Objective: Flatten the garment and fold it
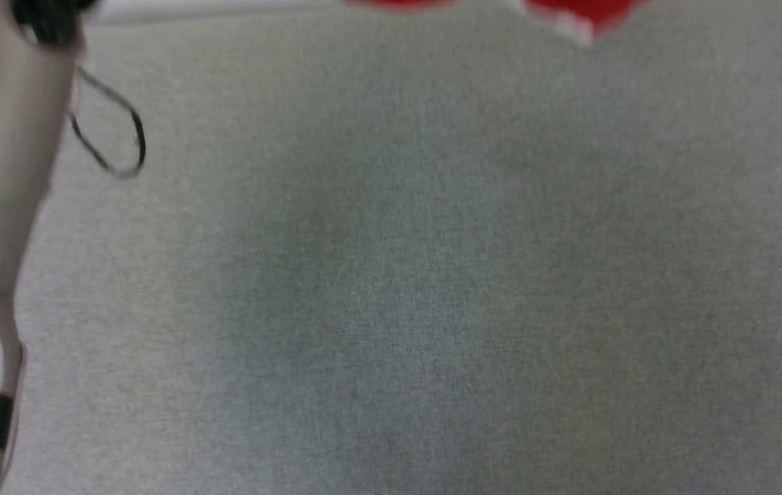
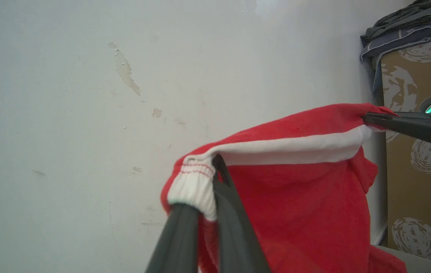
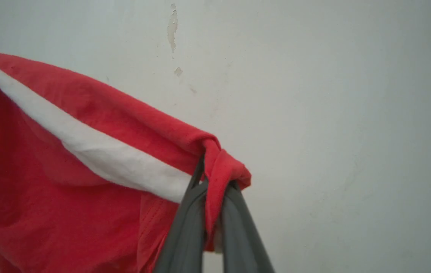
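Left gripper (image 2: 211, 178): closed tight on a gathered white edge (image 2: 194, 189) of the shorts (image 2: 295, 204); the cloth wraps over the tip of only the left dark finger.
Right gripper (image 3: 212, 182): closed as well, pinching a bunched red corner of the shorts between its fingers, with a fold draped over the tips.
Shorts: lifted in front of the wall (image 2: 67, 113) and hanging between the two grippers; the top edge runs from one grip to the other, and the rest sags below it.
White band (image 2: 287, 149): runs along that top edge from grip to grip, facing away from the wall.
Wall: pale and plain, close behind the shorts, with a few patches of peeled paint (image 2: 124, 72).
Box (image 2: 420, 182): brown cardboard with pale swirls, standing beside the wall, past the right gripper as the left wrist view shows it.
Folded clothes (image 2: 401, 26): dark pieces stacked on top of the box.
Table (image 1: 391, 275): grey cloth surface in the blurred head view; the lowest red cloth shows at that view's top edge.
Left forearm (image 1: 5, 172): pale, along the left edge of the head view, with a loop of black cable (image 1: 115, 137) beside it.
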